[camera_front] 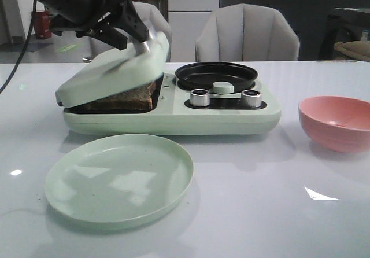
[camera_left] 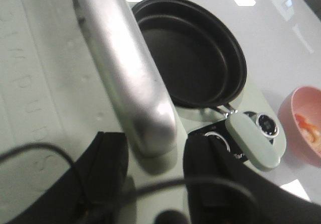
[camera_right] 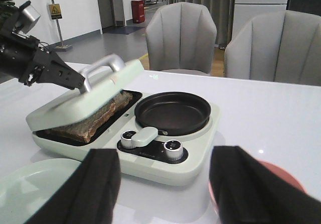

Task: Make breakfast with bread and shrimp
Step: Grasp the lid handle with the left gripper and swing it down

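A white table (camera_front: pixel 243 212) carries a pale green breakfast appliance (camera_front: pixel 173 119) whose hinged lid (camera_front: pixel 110 76) is tilted partway down over the grill side, with the bread (camera_front: pixel 124 99) lying dark and toasted in the gap beneath it. On the appliance's other half sits a round black pan (camera_front: pixel 217 74), apparently bare inside, with two metal knobs (camera_front: pixel 199 98) in front of it. A light green plate (camera_front: pixel 118 180) rests on the table just in front of the appliance, and a pink bowl (camera_front: pixel 335 122) stands to the right, apart from it. The left gripper (camera_left: pixel 153 153) is at the lid's silver handle (camera_left: pixel 125 68), its dark fingers (camera_left: pixel 205 174) spread on either side of the handle's end; whether they press against it I cannot tell. The right gripper (camera_right: pixel 163 184) hangs back from the appliance with its fingers wide apart and nothing between them. The shrimp (camera_left: pixel 308 126) shows as a small pink-orange piece inside the pink bowl in the left wrist view
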Robot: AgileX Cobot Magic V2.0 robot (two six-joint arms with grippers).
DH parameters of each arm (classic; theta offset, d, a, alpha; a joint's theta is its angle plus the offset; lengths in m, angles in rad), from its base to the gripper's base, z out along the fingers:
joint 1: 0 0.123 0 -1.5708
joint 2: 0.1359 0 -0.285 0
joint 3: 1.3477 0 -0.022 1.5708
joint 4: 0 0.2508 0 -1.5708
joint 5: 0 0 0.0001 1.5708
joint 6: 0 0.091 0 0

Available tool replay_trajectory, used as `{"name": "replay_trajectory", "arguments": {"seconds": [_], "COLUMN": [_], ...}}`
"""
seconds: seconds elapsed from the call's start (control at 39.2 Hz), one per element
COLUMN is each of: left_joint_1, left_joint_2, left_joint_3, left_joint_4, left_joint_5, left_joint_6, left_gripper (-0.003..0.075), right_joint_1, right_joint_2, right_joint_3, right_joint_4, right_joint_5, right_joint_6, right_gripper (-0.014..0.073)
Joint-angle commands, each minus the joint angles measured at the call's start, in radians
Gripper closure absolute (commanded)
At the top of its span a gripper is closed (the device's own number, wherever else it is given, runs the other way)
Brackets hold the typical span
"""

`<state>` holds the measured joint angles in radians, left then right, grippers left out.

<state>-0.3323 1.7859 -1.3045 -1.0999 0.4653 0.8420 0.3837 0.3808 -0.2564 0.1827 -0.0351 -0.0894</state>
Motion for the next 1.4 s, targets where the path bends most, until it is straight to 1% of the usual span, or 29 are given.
{"name": "replay_trajectory", "arguments": {"seconds": [0.0,0.23,0.36,0.54,0.59,0.66,0.82,0.99,1.1,1.15,1.22,1.38], "left_joint_1": [-0.027,-0.035,-0.035,-0.035,-0.035,-0.035,-0.035,-0.035,-0.035,-0.035,-0.033,0.035], "left_joint_2": [-0.048,-0.048,-0.061,-0.116,-0.135,-0.169,-0.235,-0.296,-0.333,-0.355,-0.396,-0.495], "left_joint_3": [-0.027,-0.027,-0.027,-0.029,-0.036,-0.055,-0.098,-0.161,-0.190,-0.193,-0.193,-0.193], "left_joint_4": [0.051,0.085,0.136,0.265,0.334,0.446,0.747,1.110,1.257,1.285,1.297,1.293], "left_joint_5": [-0.012,-0.002,0.001,-0.020,-0.020,-0.015,0.033,0.203,0.273,0.286,0.290,0.306], "left_joint_6": [0.006,0.006,0.006,0.004,-0.012,-0.083,-0.275,-0.467,-0.611,-0.653,-0.679,-0.784], "left_gripper": [0.0388,0.0388,0.0388,0.0388,0.0388,0.0387,0.0388,0.0388,0.0388,0.0388,0.0388,0.0388], "right_joint_1": [-0.007,-0.007,-0.007,-0.007,-0.007,-0.007,-0.007,-0.007,-0.007,-0.007,-0.007,-0.007], "right_joint_2": [0.003,0.003,0.003,0.003,0.003,0.003,0.003,0.003,0.003,0.003,0.003,0.003], "right_joint_3": [-0.029,-0.029,-0.029,-0.029,-0.029,-0.029,-0.029,-0.029,-0.029,-0.029,-0.029,-0.029], "right_joint_4": [-0.003,-0.003,-0.003,-0.003,-0.003,-0.003,-0.003,-0.003,-0.003,-0.003,-0.003,-0.003], "right_joint_5": [-0.076,-0.076,-0.076,-0.076,-0.076,-0.076,-0.076,-0.076,-0.076,-0.076,-0.076,-0.076], "right_joint_6": [-0.004,-0.004,-0.004,-0.004,-0.004,-0.004,-0.004,-0.004,-0.004,-0.004,-0.004,-0.004], "right_gripper": [0.0099,0.0099,0.0099,0.0099,0.0099,0.0099,0.0099,0.0099,0.0099,0.0099,0.0099,0.0099]}}
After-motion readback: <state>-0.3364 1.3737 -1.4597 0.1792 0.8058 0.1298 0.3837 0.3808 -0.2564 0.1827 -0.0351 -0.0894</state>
